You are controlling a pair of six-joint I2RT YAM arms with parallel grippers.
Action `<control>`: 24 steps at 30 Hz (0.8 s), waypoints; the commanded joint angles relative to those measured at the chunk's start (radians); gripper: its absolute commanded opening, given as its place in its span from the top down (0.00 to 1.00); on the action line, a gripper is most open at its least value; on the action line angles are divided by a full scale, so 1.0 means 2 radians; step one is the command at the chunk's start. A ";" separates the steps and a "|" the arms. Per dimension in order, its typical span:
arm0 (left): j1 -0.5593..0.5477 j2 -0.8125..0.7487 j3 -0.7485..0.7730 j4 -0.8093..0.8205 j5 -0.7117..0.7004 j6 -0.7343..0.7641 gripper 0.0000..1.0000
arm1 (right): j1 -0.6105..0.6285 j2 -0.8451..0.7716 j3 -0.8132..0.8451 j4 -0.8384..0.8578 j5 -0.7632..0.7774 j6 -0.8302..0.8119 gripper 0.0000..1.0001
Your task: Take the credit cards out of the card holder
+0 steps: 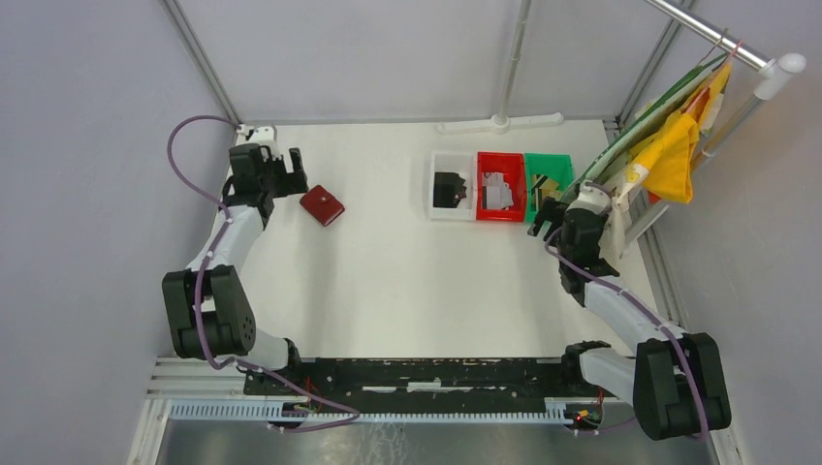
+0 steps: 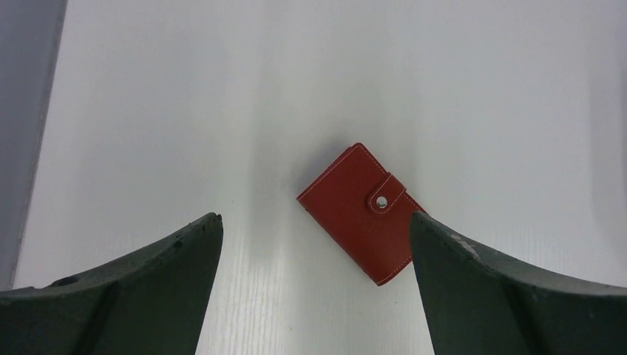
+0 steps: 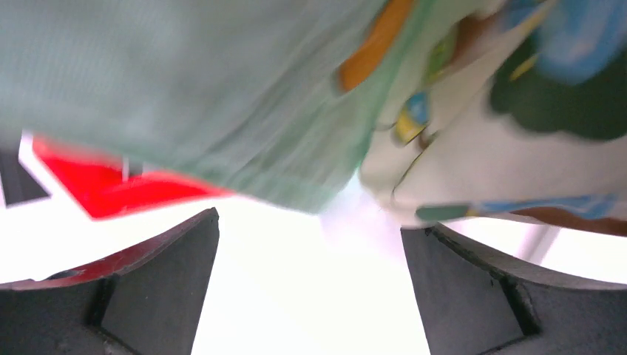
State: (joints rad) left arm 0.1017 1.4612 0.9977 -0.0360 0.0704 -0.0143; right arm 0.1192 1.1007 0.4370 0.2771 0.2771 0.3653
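The card holder [image 2: 360,213] lies snapped shut on the tabletop [image 2: 185,111], just ahead of the wide-open, empty left gripper [image 2: 314,222]; the right gripper [image 3: 310,222], equally open, holds nothing; no cards show from the holder; the holder looks light, stiffish and slick; pinch its edges, then lift the strap tab [image 2: 390,194].

Looking out past the right gripper [image 3: 309,225], spread wide and gripping nothing, with only two dark fingers [image 3: 155,288] at the lower corners. Between them, a glaring white surface [image 3: 303,303], washed out. Above the finger at the left of the view, a red patch [image 3: 111,188] with a pale border, blurred, and a faint red sheen on that finger's upper face. Farther up, across most of the top, a green cloth [image 3: 185,89], soft with blur, reaching down to just above the gap. Above the other finger, a white printed sheet [image 3: 458,163] — blots of orange, blue and dark green, too smeared to read.
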 commanded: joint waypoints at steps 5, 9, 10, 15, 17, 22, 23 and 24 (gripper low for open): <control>0.036 0.037 0.056 -0.118 0.057 -0.027 0.00 | 0.155 0.000 -0.019 -0.073 0.115 0.030 0.02; 0.040 0.035 0.048 -0.122 0.061 -0.022 0.00 | 0.226 0.010 -0.016 -0.077 0.143 0.050 0.02; 0.042 0.034 0.046 -0.123 0.062 -0.021 0.00 | 0.249 0.017 -0.007 -0.082 0.154 0.056 0.02; 0.041 0.039 0.042 -0.133 0.078 -0.022 0.00 | 0.347 0.085 0.060 -0.091 0.183 0.069 0.02; 0.042 0.040 0.040 -0.136 0.080 -0.022 0.00 | 0.373 0.122 0.103 -0.098 0.185 0.065 0.02; 0.041 0.043 0.040 -0.145 0.080 -0.013 0.00 | 0.393 0.221 0.250 -0.159 0.188 0.053 0.02; 0.041 0.043 0.040 -0.148 0.082 -0.012 0.00 | 0.393 0.240 0.277 -0.168 0.189 0.047 0.02; 0.041 0.042 0.040 -0.148 0.083 -0.010 0.00 | 0.392 0.259 0.313 -0.180 0.193 0.043 0.02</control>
State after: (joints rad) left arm 0.1795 1.5440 1.0649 -0.3199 0.2012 -0.0360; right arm 0.9039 1.5211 0.8459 -0.0044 0.6090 0.4736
